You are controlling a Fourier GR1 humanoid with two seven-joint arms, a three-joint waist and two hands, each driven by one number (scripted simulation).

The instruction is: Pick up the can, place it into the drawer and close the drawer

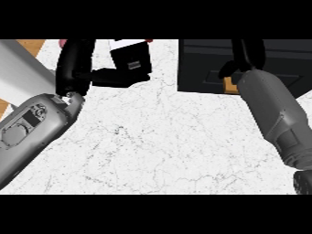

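Left hand (84,68) at the worktop's (158,137) far left edge, fingers and thumb curled round the can (132,57), held above the surface. Black drawer (206,64) at far right corner; right hand (243,57) over it, finger state unreadable.

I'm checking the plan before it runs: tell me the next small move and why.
Probably carry the can across toward the dark drawer unit. The left hand curls around the can at the counter's far left, while the right hand is already at the drawer.

A kitchen — white marble counter (158,146), dark drawer (206,64).
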